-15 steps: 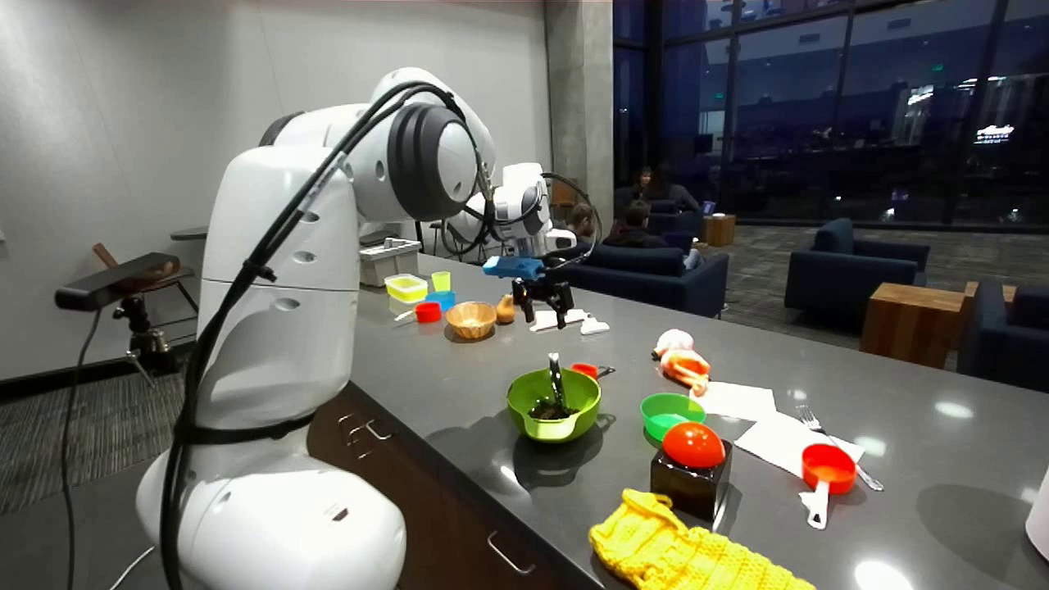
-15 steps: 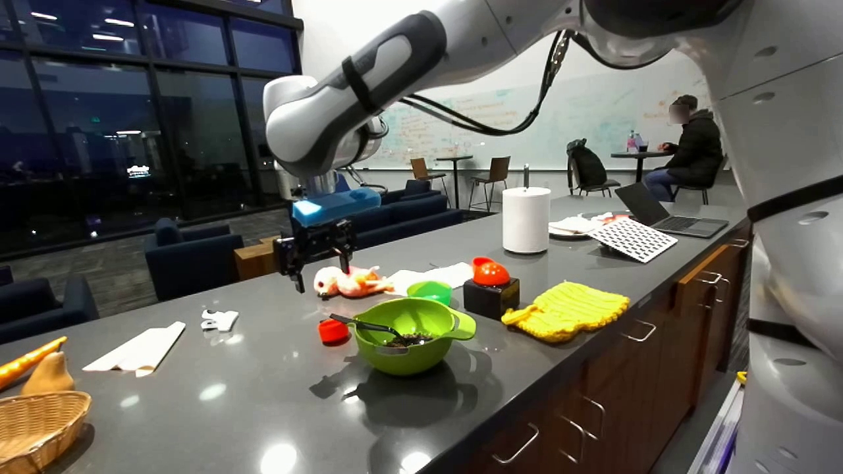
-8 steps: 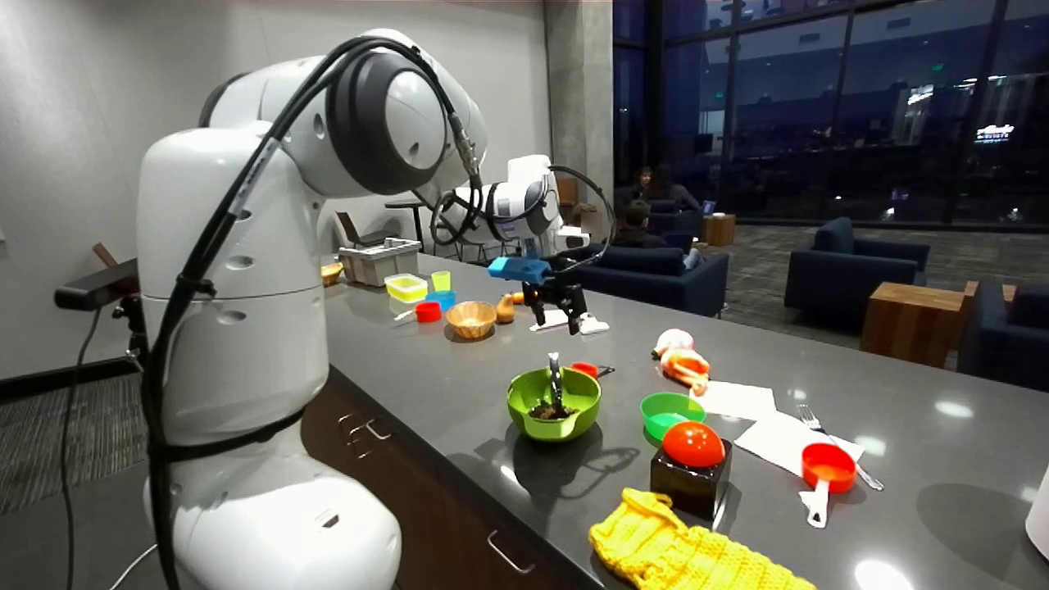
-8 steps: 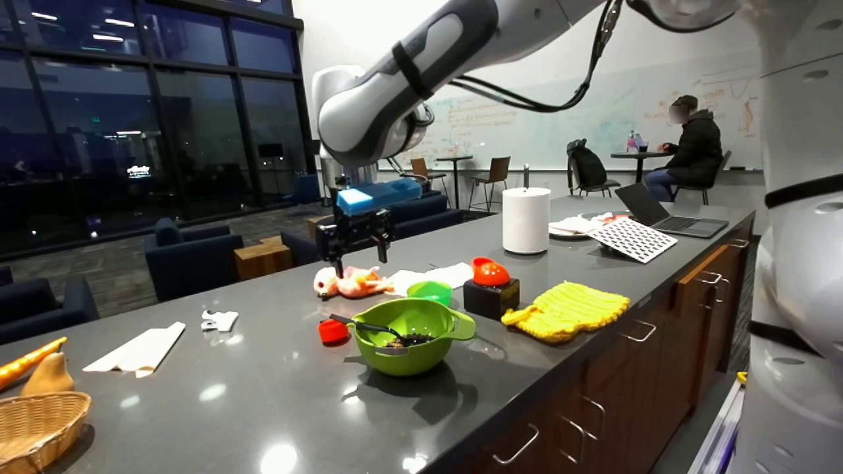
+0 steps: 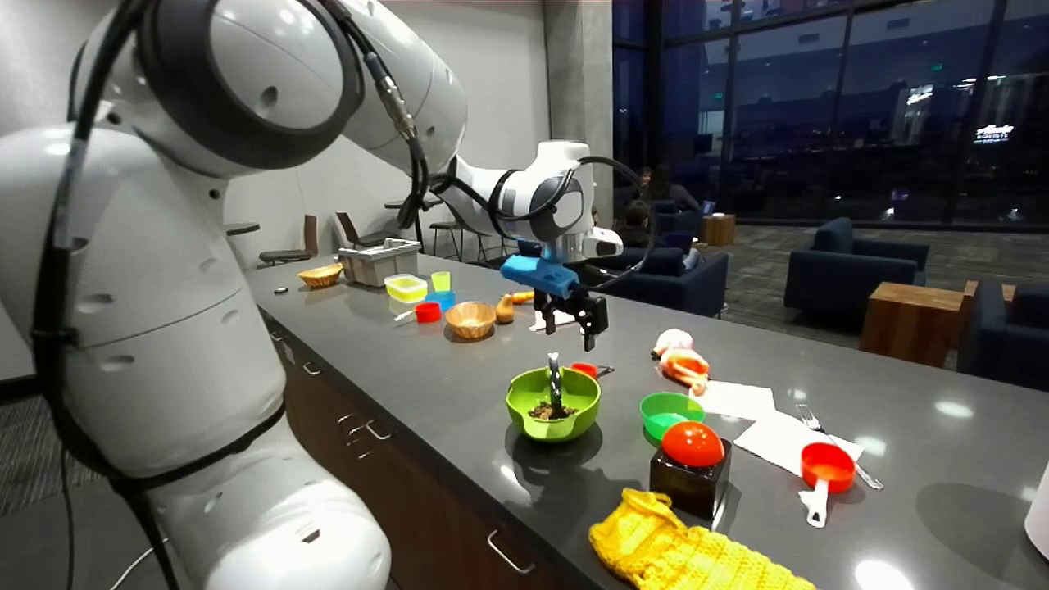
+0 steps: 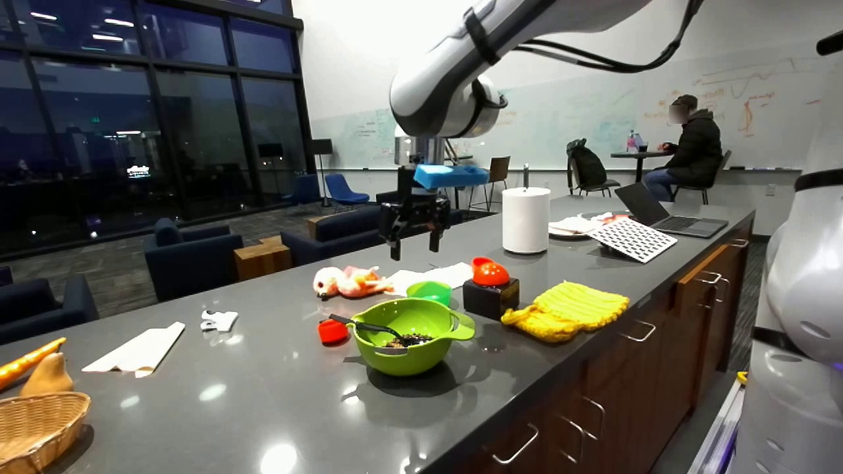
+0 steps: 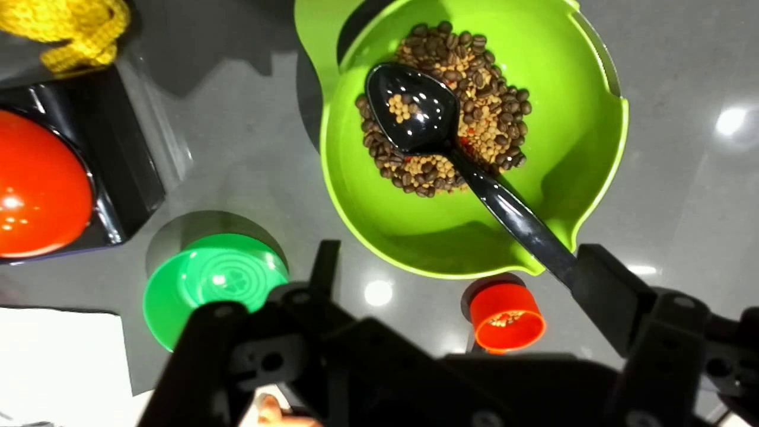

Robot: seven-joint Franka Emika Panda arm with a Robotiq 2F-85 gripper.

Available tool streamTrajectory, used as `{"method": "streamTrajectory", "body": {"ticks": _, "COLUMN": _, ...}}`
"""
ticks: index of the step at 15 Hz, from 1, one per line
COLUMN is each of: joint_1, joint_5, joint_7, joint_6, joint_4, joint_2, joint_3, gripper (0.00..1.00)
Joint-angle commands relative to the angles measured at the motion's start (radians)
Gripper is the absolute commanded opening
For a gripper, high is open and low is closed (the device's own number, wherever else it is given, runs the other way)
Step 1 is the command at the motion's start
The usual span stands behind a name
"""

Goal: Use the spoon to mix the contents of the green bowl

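Spread wide with nothing in its grip, the hand [image 6: 415, 249] hangs up above the lime-green bowl [image 7: 551, 77], apart from the black spoon [image 7: 480, 184]! The spoon lies inside, face up on coffee beans [image 7: 436, 47], tan grains [image 7: 402, 108] caught in its scoop, handle poking past the rim; red measuring cup [image 7: 501, 298] just beside, on the table [image 6: 164, 421].

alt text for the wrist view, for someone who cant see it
A black spoon lies in a green bowl on brown beans and tan bits, its handle crossing the rim, the end hidden behind the open gripper. Nearby stand a red cup and a green dish.
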Motion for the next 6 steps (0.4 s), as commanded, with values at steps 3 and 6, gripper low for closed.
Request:
{"method": "streamTrajectory", "body": {"ticks": 3, "joint_1": -0.034, "joint_5": 0.013, "joint_7": -0.021, "joint_6": -0.008, "joint_4": -0.063, "joint_2": -0.08, "joint_3": -0.016, "gripper": 1.0}}
{"method": "streamTrajectory", "body": {"ticks": 6, "joint_1": -0.044, "joint_5": 0.013, "joint_7": -0.021, "joint_6": -0.012, "joint_4": -0.098, "joint_2": -0.122, "joint_3": -0.024, "gripper": 1.0}}
